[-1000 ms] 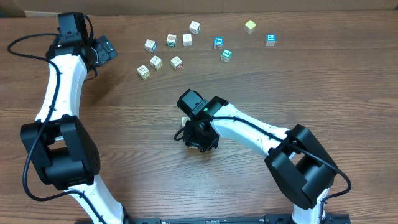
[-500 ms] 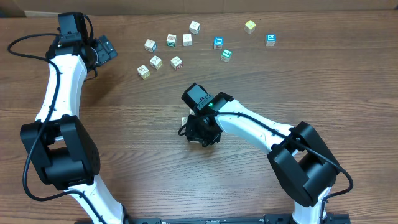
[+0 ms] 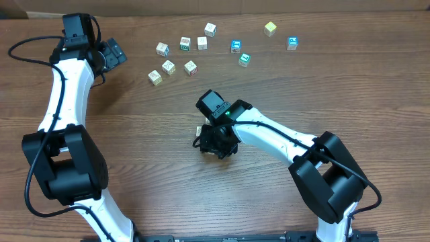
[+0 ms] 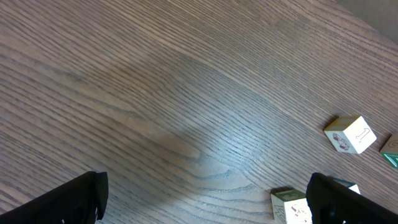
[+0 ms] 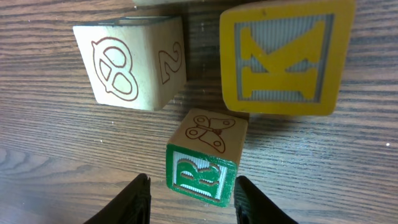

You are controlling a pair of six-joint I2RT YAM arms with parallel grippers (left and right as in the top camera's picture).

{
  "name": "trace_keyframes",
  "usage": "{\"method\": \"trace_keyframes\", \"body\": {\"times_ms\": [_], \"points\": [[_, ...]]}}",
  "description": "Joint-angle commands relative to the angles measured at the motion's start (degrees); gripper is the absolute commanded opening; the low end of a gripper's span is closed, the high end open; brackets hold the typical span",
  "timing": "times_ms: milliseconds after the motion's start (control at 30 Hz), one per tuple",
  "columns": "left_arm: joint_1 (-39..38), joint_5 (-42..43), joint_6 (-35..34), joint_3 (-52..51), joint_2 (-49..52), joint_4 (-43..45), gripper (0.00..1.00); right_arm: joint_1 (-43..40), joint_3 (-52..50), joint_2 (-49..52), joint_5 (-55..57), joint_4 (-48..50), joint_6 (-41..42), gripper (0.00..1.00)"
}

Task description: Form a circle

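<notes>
The circle is a tight clump of small cubes mid-table, mostly hidden under my right gripper (image 3: 216,142); only a whitish cube edge (image 3: 199,130) peeks out overhead. The right wrist view shows three of them: a pale cube marked 2 (image 5: 134,62), a yellow K cube (image 5: 283,57) and a green R cube (image 5: 205,163). My right gripper (image 5: 194,202) is open, its fingers on either side of the green R cube, with a gap on the left side. My left gripper (image 3: 113,52) sits far back left, open wide (image 4: 208,202) over bare wood.
Several loose cubes (image 3: 191,67) are scattered along the back of the table, from left of centre to a blue one (image 3: 293,42) at the right. The left wrist view shows a white cube (image 4: 351,134) and another white cube (image 4: 291,206) beside the right finger.
The right wrist shifted slightly right and back over the clump, then held still. The left arm and the loose cubes have not moved.
</notes>
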Motion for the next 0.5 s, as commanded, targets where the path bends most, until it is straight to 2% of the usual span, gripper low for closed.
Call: {"method": "trace_keyframes", "body": {"times_ms": [0, 167, 367, 467], "points": [[-0.4, 0.1, -0.2, 0.6, -0.7, 0.1, 0.99, -0.7, -0.4, 0.7, -0.3, 0.2, -0.5, 0.44], [-0.4, 0.1, -0.2, 0.6, -0.7, 0.1, 1.00, -1.6, 1.2, 0.7, -0.3, -1.7, -1.9, 0.40], [-0.4, 0.1, -0.2, 0.6, -0.7, 0.1, 0.99, -1.7, 7.6, 0.5, 1.4, -10.2, -3.5, 0.40], [-0.4, 0.1, -0.2, 0.6, -0.7, 0.1, 0.99, -1.6, 8.0, 0.5, 0.8, -11.6, -3.5, 0.40]]}}
